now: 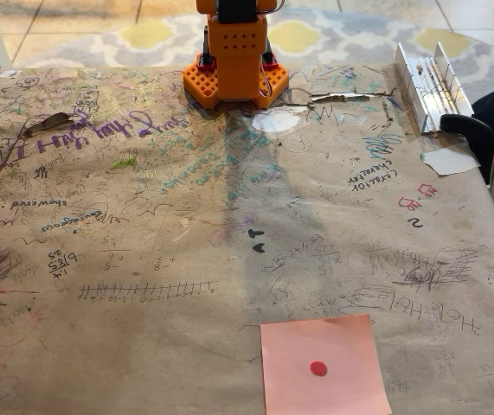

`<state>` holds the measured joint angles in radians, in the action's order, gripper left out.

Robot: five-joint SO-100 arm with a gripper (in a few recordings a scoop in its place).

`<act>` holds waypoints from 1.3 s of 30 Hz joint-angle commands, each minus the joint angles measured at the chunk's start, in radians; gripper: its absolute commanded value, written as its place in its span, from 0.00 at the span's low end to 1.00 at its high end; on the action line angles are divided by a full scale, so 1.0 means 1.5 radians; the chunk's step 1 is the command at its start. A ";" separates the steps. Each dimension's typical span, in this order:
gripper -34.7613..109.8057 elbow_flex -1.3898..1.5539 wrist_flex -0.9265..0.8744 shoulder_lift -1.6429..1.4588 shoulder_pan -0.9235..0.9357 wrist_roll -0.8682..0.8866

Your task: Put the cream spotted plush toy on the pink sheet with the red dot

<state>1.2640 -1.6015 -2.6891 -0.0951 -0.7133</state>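
Note:
The pink sheet [324, 367] lies flat at the near edge of the table, right of centre, with its small red dot [318, 368] in the middle and nothing on it. The cream spotted plush toy is out of view. The orange arm's base [235, 73] stands at the far edge of the table, centre; the arm rises out of the top of the picture, and the gripper is above the frame.
Brown paper covered in scribbles [186, 225] covers the table. A shiny metal hinge piece [431, 85] lies at the far right. A white paper scrap [448, 161] sits at the right edge, another pale scrap [275, 120] near the base.

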 commanded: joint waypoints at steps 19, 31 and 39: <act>0.38 -0.268 0.074 0.435 -0.061 0.019; 0.39 -0.147 0.079 0.894 -0.040 -0.069; 0.38 -0.173 0.070 0.910 -0.028 -0.060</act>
<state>1.0416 -1.4926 -1.2778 -0.1442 -0.7977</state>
